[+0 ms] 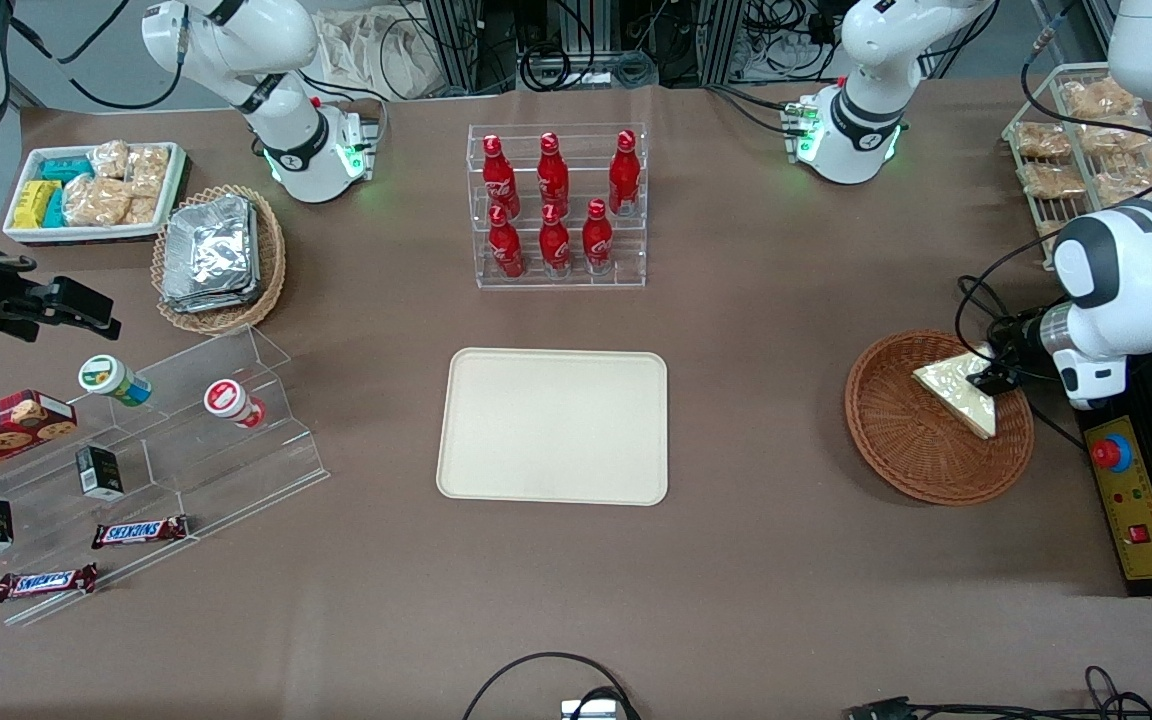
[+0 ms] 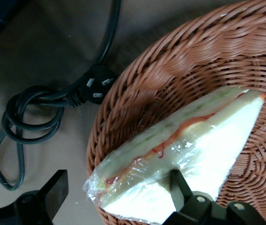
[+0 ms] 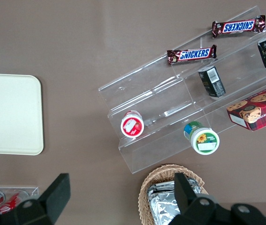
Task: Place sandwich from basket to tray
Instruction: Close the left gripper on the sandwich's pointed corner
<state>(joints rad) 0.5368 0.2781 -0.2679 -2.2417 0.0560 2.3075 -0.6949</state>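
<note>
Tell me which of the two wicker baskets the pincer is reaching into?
The round reddish-brown basket holding the wrapped sandwich. The pincer, open, straddles that sandwich. The lighter oval basket holds foil packets, toward the parked arm's end.

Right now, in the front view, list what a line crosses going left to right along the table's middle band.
Acrylic step shelf → tray → basket → sandwich, lying in the basket → tool, open, down at the sandwich's edge toward the working arm's end.

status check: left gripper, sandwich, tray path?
Gripper open, straddling sandwich in basket. Not lifted. Tray bare; nothing in the way.
</note>
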